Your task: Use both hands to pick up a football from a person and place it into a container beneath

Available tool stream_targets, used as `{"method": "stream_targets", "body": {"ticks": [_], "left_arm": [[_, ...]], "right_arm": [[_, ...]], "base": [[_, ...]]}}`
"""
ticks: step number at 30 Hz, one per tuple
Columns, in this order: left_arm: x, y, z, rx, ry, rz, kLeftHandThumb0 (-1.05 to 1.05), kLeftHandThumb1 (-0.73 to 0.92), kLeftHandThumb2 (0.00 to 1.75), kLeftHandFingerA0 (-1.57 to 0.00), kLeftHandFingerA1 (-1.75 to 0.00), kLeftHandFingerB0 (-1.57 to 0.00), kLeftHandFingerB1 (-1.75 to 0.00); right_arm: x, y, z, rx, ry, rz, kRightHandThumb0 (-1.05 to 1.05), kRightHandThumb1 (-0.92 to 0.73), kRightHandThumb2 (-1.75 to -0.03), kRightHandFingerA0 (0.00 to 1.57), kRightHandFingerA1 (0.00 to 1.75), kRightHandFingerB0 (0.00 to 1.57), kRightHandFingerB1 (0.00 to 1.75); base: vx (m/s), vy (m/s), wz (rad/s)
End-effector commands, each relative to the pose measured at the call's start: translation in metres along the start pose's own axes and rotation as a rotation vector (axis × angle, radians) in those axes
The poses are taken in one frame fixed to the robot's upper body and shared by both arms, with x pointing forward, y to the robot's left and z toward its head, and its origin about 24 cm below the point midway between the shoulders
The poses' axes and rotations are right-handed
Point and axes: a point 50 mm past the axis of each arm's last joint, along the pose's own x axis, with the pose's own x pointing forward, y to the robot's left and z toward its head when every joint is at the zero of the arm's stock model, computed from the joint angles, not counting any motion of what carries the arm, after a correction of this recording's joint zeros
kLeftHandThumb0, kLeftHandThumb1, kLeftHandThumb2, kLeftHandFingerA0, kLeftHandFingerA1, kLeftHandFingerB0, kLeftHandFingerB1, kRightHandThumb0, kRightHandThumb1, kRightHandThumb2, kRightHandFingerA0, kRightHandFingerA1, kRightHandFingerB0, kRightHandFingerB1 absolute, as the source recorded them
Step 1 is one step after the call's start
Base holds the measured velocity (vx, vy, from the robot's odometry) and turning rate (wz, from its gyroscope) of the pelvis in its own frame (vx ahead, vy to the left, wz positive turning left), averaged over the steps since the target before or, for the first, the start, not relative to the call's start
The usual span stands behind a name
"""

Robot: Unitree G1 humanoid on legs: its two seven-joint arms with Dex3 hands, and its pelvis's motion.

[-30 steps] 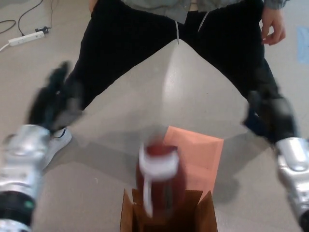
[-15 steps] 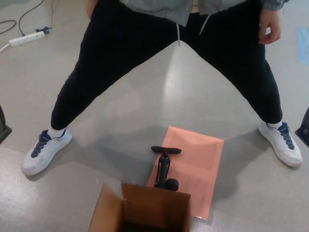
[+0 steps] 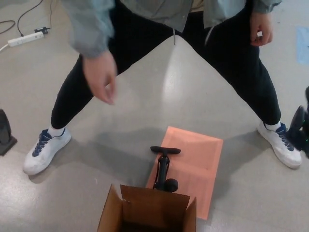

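Football nowhere visible; possibly inside the cardboard box (image 3: 147, 215), whose depths are hidden. Left hand (image 3: 5, 130) and right hand (image 3: 300, 129) barely show at the edges, grip unclear. The person's hand (image 3: 99, 76) reaching down risks collision if arms swing inward.

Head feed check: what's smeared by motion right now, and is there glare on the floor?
Head view: the person's lowered hand and its grey sleeve are motion-blurred; the cardboard box, pump and orange mat are sharp. Head view: a pale sheen of glare lies on the floor between the legs, and soft shadows fall under the person. Both robot hands are barely in frame at the edges.
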Motion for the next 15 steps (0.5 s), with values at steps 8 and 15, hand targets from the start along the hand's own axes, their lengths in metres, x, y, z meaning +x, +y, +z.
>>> {"method": "stream_targets", "body": {"ticks": [8,15], "left_arm": [[-0.019,0.005,-0.040,0.234,0.130,0.005,-0.84,0.88,1.16,-0.04,-0.18,-0.03,-0.12],[-0.026,0.016,-0.046,0.242,0.161,0.011,-0.88,0.88,1.17,-0.08,-0.19,-0.07,-0.13]], "right_arm": [[-0.019,0.006,-0.053,-0.109,0.285,0.074,-0.85,-0.87,-1.15,0.01,0.19,0.00,0.09],[-0.020,0.000,-0.056,-0.057,0.306,0.111,-0.82,-0.82,-1.11,0.01,0.20,0.00,0.12]], "base": [[0.00,0.000,0.00],[0.00,0.000,0.00]]}}
